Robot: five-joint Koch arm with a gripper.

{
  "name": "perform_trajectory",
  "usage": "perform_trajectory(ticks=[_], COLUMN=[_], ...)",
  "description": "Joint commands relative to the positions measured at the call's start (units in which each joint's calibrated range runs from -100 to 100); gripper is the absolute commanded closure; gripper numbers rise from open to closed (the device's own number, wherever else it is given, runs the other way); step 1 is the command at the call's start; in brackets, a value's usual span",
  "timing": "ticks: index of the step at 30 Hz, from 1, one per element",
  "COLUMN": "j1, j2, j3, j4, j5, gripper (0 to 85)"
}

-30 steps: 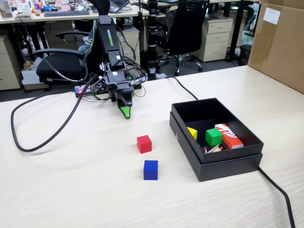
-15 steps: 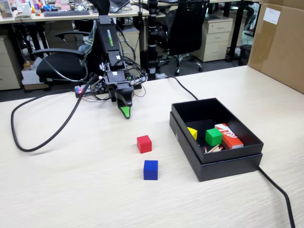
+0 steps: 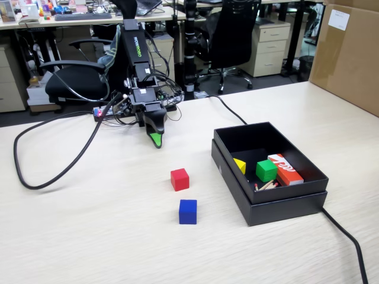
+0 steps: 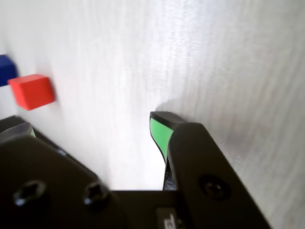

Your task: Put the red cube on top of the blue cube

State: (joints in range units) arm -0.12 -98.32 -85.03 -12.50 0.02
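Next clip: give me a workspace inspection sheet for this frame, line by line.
Surface: pale wood-grain table, dry and flat.
Job's things: red cube and blue cube sit apart on the table, not stacked.
Clutter: black box holds a green cube, a yellow piece, a red-and-white carton and small sticks.
Grippers: gripper points down near the table behind the red cube, open and empty in the wrist view.
Cables: black cable loops on the left; another runs past the box.
Surroundings: office chairs, desks, cardboard box.
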Motion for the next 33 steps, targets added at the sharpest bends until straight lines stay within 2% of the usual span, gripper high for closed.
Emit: perform_trajectory(ticks=[1, 13, 24, 33], j1=[-0.1, 1.4, 0.3, -0.5], j2=[2.1, 16.4, 47.4, 67.6], j3=[7.6, 36.0, 67.4, 77.1], j4=[-6.9, -29.9, -36.0, -36.0], j5=[0.7, 2.1, 0.9, -0.3], gripper=[38.0, 38.2, 38.4, 38.4])
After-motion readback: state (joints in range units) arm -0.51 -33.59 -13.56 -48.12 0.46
